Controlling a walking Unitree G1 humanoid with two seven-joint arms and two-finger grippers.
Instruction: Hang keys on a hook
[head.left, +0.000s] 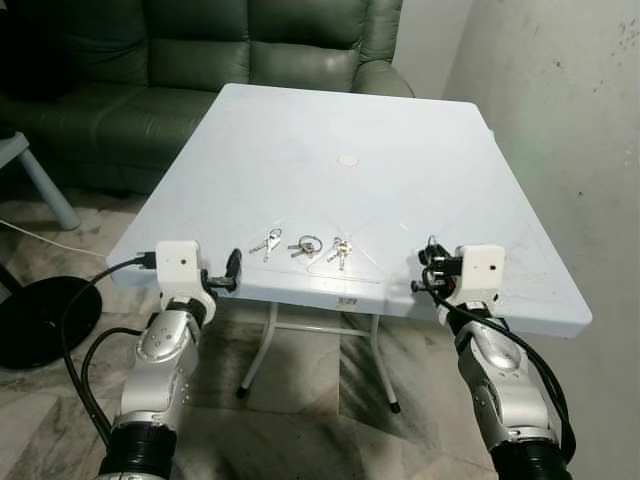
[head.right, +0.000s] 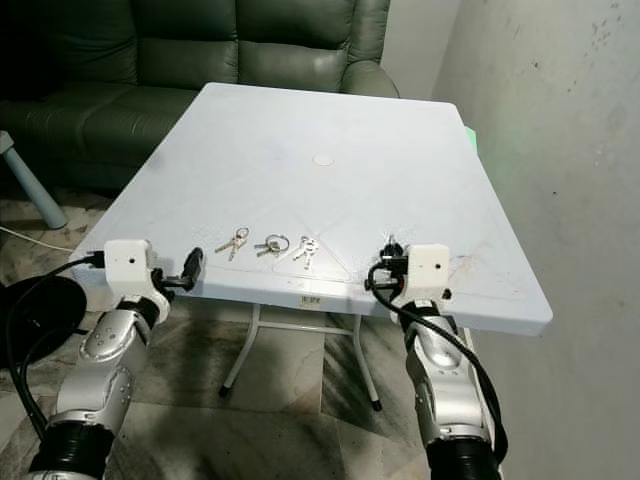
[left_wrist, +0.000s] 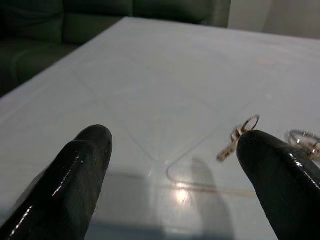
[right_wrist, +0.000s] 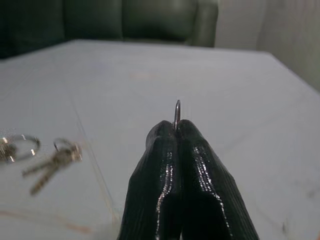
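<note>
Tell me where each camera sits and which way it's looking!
Left and right eye views: on the head, looking down at the white square plastic table, both silver arms showing.
Left wrist view: looks along the open left claw across the table.
Right wrist view: looks along the right claw, shut on a thin metal hook.
Shared: three small silver key bunches.

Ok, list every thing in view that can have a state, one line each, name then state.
left gripper: open, at the table's near edge, holding nothing.
right gripper: shut on a thin metal hook, above the table.
left key set: flat on the table, untouched.
middle key set: flat on the table, untouched.
right key set: flat on the table, untouched.
table: standing.
</note>
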